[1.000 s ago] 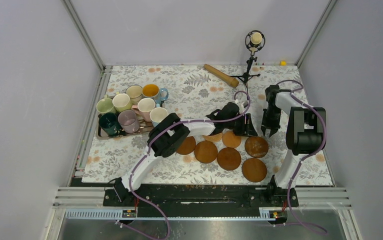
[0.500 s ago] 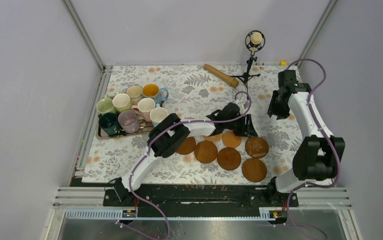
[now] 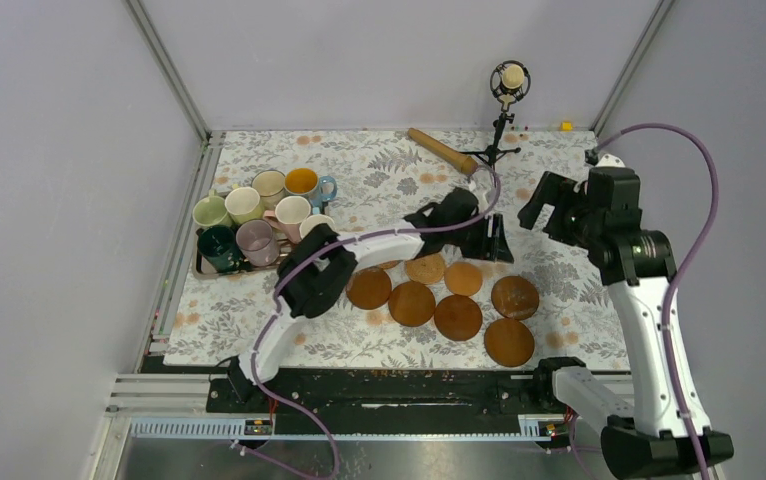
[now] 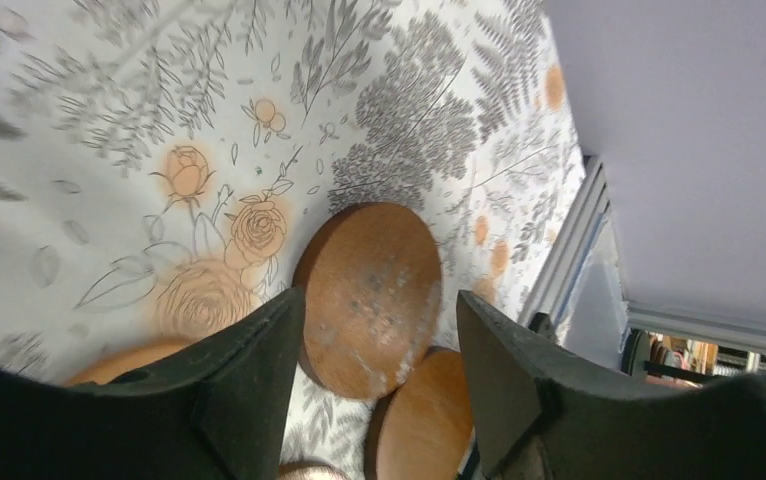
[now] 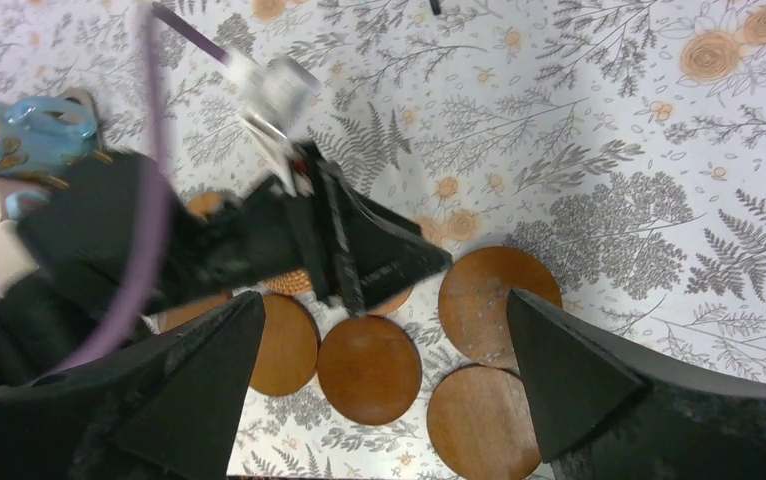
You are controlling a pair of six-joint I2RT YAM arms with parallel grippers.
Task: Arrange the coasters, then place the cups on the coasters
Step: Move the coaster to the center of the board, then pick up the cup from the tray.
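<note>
Plainly, the coasters [image 3: 457,317] lay clustered flat on the desk [image 3: 359,170], on the near side of the microphone stand [image 3: 499,140]. The left jaws, half open and empty, hung just beyond them; the right jaws, wide and empty, were raised farther off.

Bright, even light with soft shadows. The top view is sharp. The left wrist view blurs the tabletop [image 4: 29,130] leftward; the right wrist view smears the left arm [image 5: 109,240].

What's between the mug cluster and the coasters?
Top view: only the left arm, its elbow crossing above the floral cloth between the mugs and the coasters.
</note>
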